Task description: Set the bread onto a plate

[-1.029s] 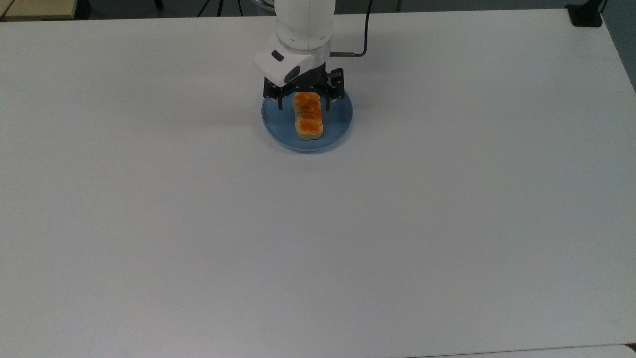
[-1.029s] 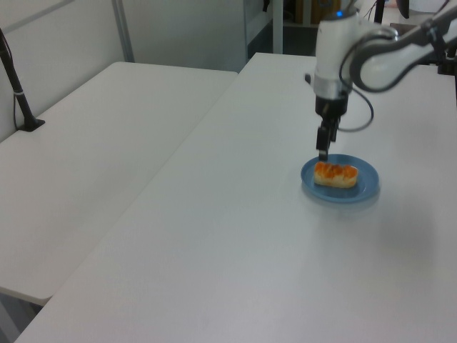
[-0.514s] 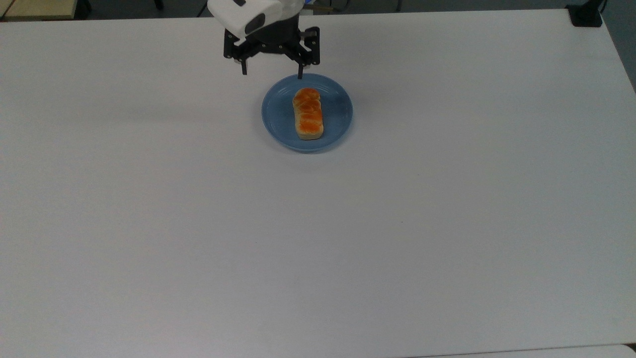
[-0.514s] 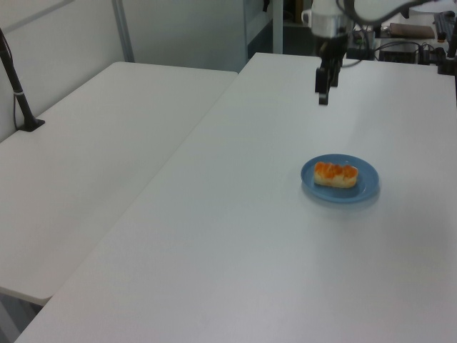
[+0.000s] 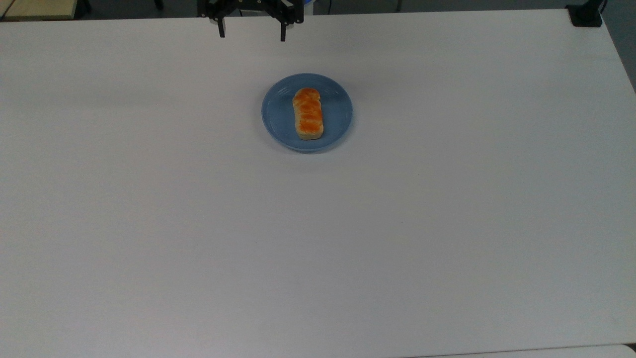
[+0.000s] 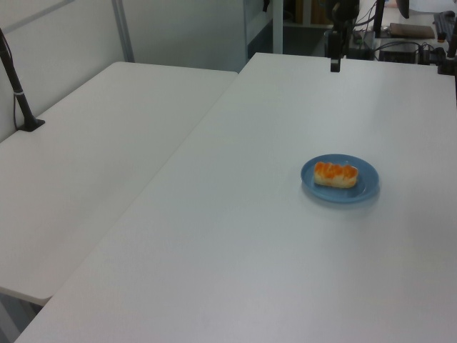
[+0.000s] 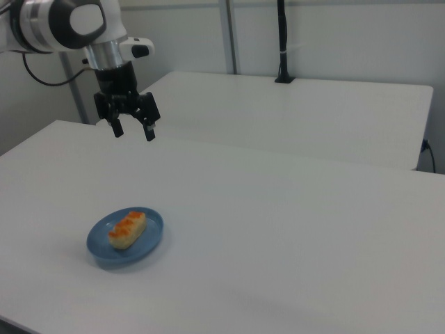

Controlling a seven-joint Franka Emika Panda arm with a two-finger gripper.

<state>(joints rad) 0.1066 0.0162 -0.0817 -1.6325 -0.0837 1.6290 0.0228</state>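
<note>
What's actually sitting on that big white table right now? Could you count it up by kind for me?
Bread: 1, lying on the plate
Plate: 1, light blue
Total: 2 things on the table
The robot's gripper hangs open above the table, holding nothing.

Orange-topped cream bread (image 5: 308, 114), light-blue plate (image 5: 278, 112)

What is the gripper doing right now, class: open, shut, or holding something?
Gripper: open, holding nothing, raised above the white table away from the light-blue plate; the bread loaf lies on that plate.
</note>
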